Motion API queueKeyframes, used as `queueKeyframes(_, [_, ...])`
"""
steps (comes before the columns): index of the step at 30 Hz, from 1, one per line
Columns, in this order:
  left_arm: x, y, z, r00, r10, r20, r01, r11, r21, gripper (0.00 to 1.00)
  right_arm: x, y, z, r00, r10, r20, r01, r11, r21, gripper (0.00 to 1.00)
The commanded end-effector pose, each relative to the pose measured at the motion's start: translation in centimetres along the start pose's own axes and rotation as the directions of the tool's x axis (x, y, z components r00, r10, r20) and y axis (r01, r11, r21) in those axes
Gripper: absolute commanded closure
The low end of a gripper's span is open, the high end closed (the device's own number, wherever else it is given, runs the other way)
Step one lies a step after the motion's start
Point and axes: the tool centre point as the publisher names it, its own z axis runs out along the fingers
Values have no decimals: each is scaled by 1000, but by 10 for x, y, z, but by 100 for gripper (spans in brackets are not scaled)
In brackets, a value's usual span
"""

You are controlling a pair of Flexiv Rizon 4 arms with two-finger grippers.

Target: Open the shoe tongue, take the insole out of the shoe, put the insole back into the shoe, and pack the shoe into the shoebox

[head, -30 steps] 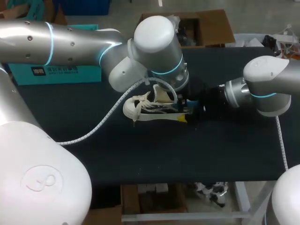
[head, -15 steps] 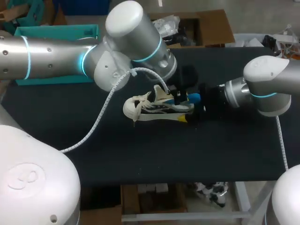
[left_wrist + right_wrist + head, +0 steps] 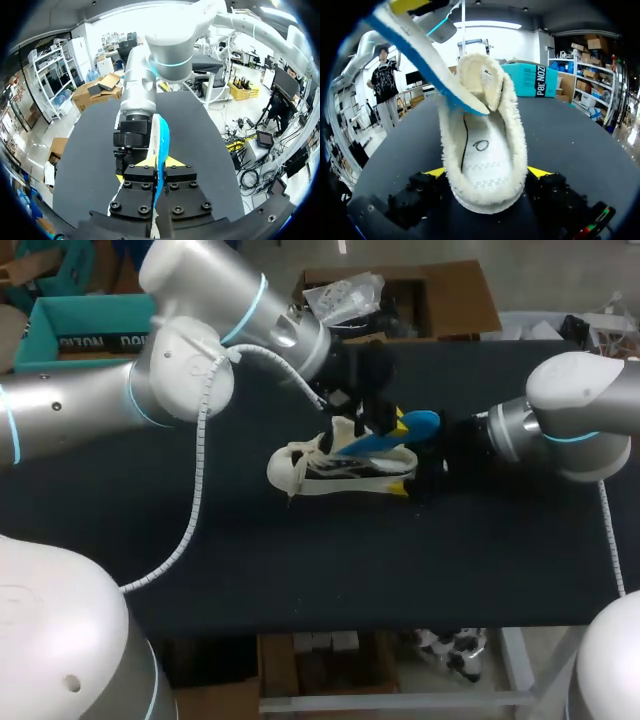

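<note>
Fingers of the left gripper (image 3: 161, 163) stand narrow, pinching the blue insole (image 3: 162, 140) from both sides at its raised end. Right gripper (image 3: 487, 172) stands open around the heel of the shoe (image 3: 335, 468), one yellow tip by each side wall, low over the black tabletop (image 3: 300, 570).

Shoe's long axis runs left–right: toe left, heel right, mouth facing the right arm. Insole slants along the same axis. Low end sits at the shoe's mouth by the fleecy tongue (image 3: 487, 82); high end is up and to the right, above the heel. Cannot tell whether the low end touches the lining.

Judgement: step in hand is insole removal, close to done. Clearing it calls for a pull up and right, along the insole's own length, away from the toe. A sideways pull could snag the collar. Only the left arm is carrying; the right is open around the heel. Teal shoebox (image 3: 100, 340) sits far left, well apart from the shoe, on the left arm's side.
</note>
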Motion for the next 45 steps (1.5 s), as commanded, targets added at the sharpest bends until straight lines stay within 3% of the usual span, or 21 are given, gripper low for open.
queueKeyframes(1, [0,-9,-8,1000,-7,-28,10,996,87,100,4,2,-21,1000,10,7,-10,1000,29,0])
queueKeyframes(10, [-1,-37,-39,998,-7,-61,20,978,208,100,8,5,-66,999,27,37,-31,992,123,0])
queueKeyframes(20, [-3,-60,-89,993,-47,-107,84,923,374,100,-1,24,-91,1000,-19,18,15,980,199,0])
queueKeyframes(23, [-11,-61,-104,982,-84,-169,143,915,376,100,-2,28,-94,1000,-28,5,26,976,215,0])
queueKeyframes(31, [-11,-61,-104,982,-84,-169,143,915,376,100,-2,43,-105,999,-38,-15,40,957,286,0])
queueKeyframes(39, [-11,-61,-104,982,-84,-169,143,915,376,100,-14,60,-104,999,5,-45,15,905,426,0])
queueKeyframes(45, [-7,-48,-139,980,-111,-163,176,866,468,100,-22,75,-99,999,0,-52,26,868,496,0])
